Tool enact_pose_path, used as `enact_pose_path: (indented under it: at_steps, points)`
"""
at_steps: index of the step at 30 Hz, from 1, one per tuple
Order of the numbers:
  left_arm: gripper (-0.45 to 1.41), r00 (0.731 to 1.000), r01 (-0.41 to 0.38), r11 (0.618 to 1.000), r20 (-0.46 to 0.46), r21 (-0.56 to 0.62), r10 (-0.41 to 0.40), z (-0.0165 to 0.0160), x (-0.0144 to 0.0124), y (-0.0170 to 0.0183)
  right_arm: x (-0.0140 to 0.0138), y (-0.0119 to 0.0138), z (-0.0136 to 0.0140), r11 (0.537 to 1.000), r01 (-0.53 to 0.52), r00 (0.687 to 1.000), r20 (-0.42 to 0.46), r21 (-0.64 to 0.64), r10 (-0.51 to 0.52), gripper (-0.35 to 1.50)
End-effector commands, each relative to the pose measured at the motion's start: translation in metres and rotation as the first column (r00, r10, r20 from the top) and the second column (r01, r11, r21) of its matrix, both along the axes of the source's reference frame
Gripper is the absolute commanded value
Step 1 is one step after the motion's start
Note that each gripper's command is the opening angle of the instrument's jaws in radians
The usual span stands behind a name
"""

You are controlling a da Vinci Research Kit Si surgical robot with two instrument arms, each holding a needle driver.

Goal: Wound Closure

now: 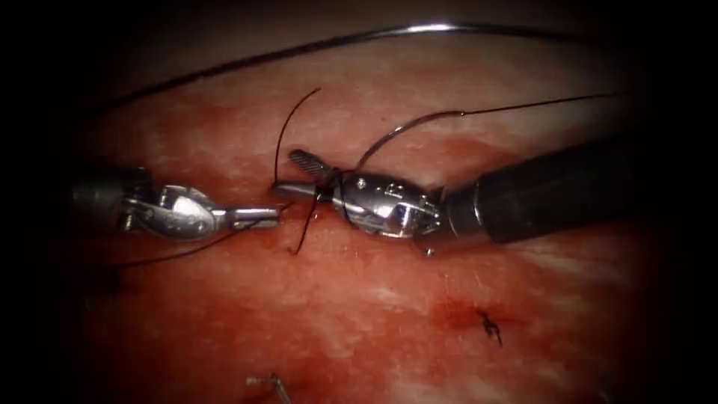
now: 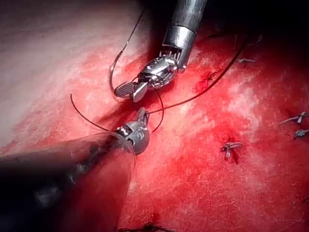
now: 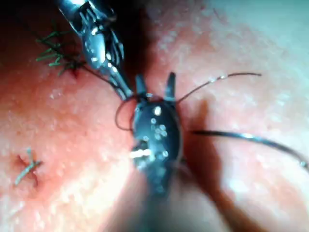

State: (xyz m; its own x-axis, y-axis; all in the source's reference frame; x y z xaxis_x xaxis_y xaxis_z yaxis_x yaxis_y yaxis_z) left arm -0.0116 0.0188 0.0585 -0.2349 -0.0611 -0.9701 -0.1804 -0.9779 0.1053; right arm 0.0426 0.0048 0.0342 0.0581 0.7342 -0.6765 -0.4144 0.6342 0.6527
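While the right arm's shiny steel tool [image 1: 298,173] sits with jaws spread around dark thin thread [image 1: 305,224] mid-cut, the left steel tool [image 1: 258,217] is clenched on that thread. That thin curved silver needle [image 1: 404,127] lies free above, so I reckon a tug could snag it on the wet red tissue [image 1: 359,314].

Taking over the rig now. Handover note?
Left tool: jaws shut on the thread.
Right tool: jaws open beside the thread, holding nothing.
Needle: held by neither tool, lying on the tissue behind the right tool, apparently not in it.
Done: several knotted stitches.
Left: can't tell how much of the cut is still open.
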Motion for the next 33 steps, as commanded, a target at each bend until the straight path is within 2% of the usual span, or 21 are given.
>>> enact_pose_path:
  at_steps: [1,7,11,23,33]
  points:
    - [-0.45,1.000,-0.001,1.000,0.002,0.010,0.001,0.0008,-0.0004,-0.0002,0.0006,-0.0003,0.0011,0.999,-0.015,1.000,0.013,0.041,0.015,0.34]
    - [-0.45,1.000,0.001,1.000,0.006,0.024,-0.001,0.0016,-0.0001,0.0008,0.0009,-0.0002,0.0027,0.982,-0.074,0.997,0.048,0.173,0.067,0.29]
    - [-0.45,1.000,0.001,1.000,0.007,0.024,-0.001,0.0020,0.0000,0.0012,0.0012,0.0002,0.0037,0.935,-0.165,0.986,0.059,0.314,0.154,0.32]
    - [-0.45,1.000,0.005,0.999,0.001,0.035,-0.005,0.0020,0.0002,0.0027,0.0012,0.0018,0.0057,0.916,-0.208,0.976,0.129,0.343,0.174,0.32]
    - [-0.45,1.000,0.017,0.999,-0.006,0.048,-0.017,0.0035,0.0006,0.0042,0.0012,0.0034,0.0073,0.905,-0.234,0.969,0.154,0.356,0.191,0.32]
